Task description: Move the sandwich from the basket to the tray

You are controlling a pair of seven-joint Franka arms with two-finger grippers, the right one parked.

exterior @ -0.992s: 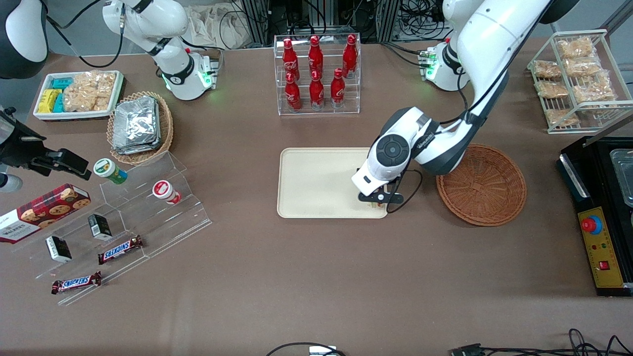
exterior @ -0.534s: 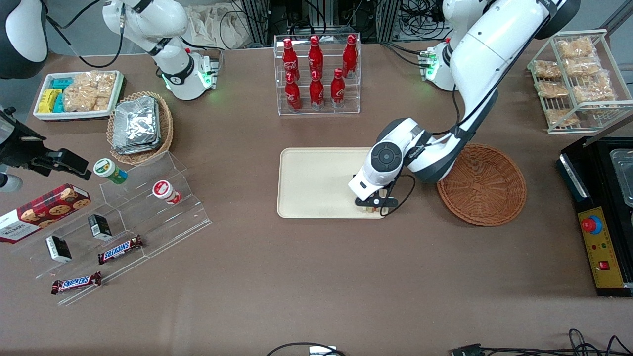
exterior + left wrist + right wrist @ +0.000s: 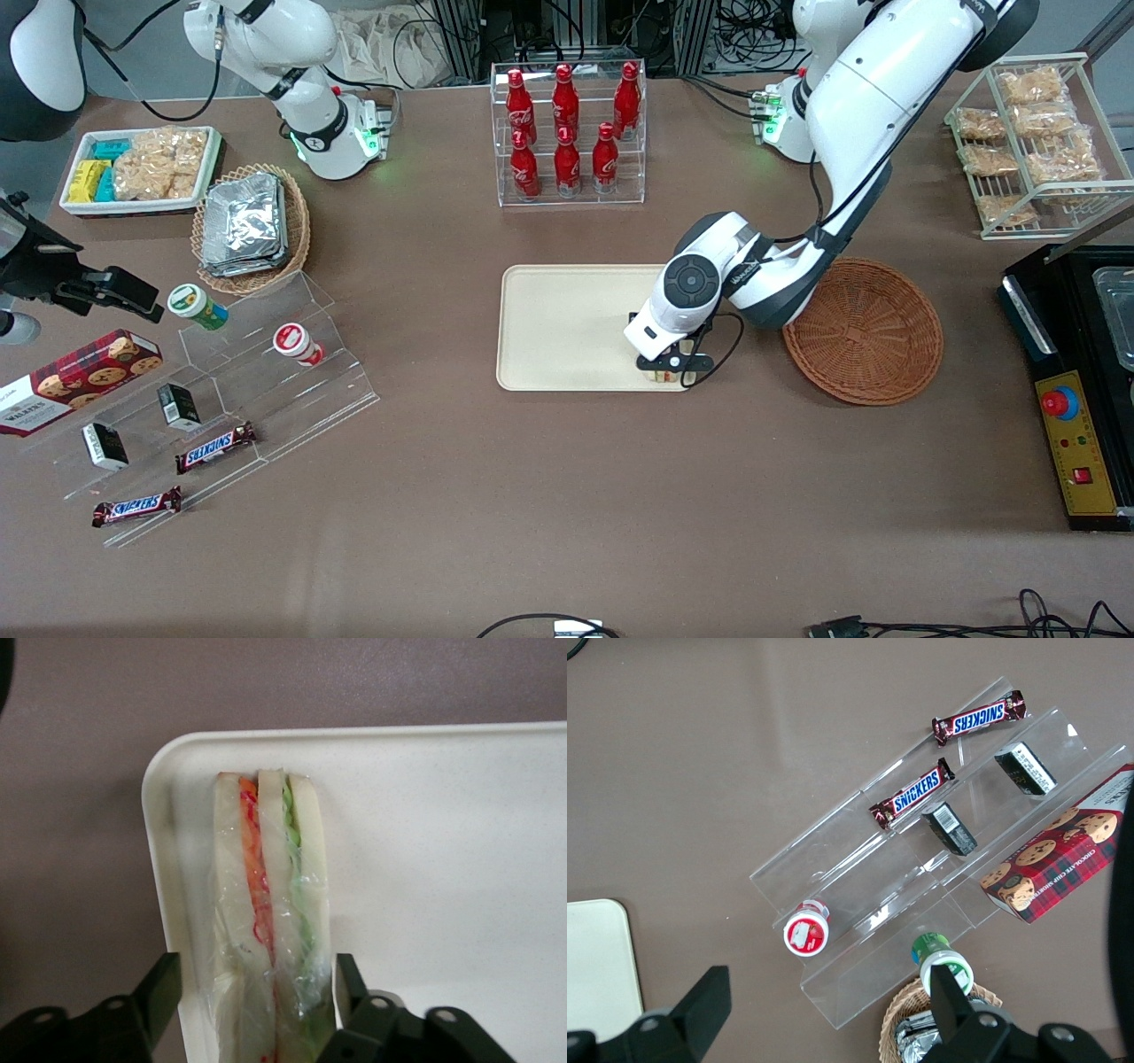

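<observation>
The clear-wrapped sandwich [image 3: 270,904], pale bread with orange-red and green filling, stands on its edge in the corner of the cream tray [image 3: 443,859]. That corner is the one nearest the front camera and the brown wicker basket [image 3: 864,332]. My gripper [image 3: 257,992] straddles the sandwich, open, with a narrow gap between each black finger [image 3: 164,992] and the wrap. In the front view my gripper [image 3: 664,370] sits low over the tray [image 3: 567,328], and only a sliver of the sandwich [image 3: 661,377] shows under it. The basket holds nothing.
A clear rack of red bottles [image 3: 567,133] stands farther from the front camera than the tray. A wire shelf of snack bags [image 3: 1032,142] and a black control box [image 3: 1076,443] are at the working arm's end. Acrylic steps with snacks [image 3: 213,399] lie toward the parked arm's end.
Over the last second my gripper shifted a little farther over the tray and came down at its corner. In the last half second it has barely moved.
</observation>
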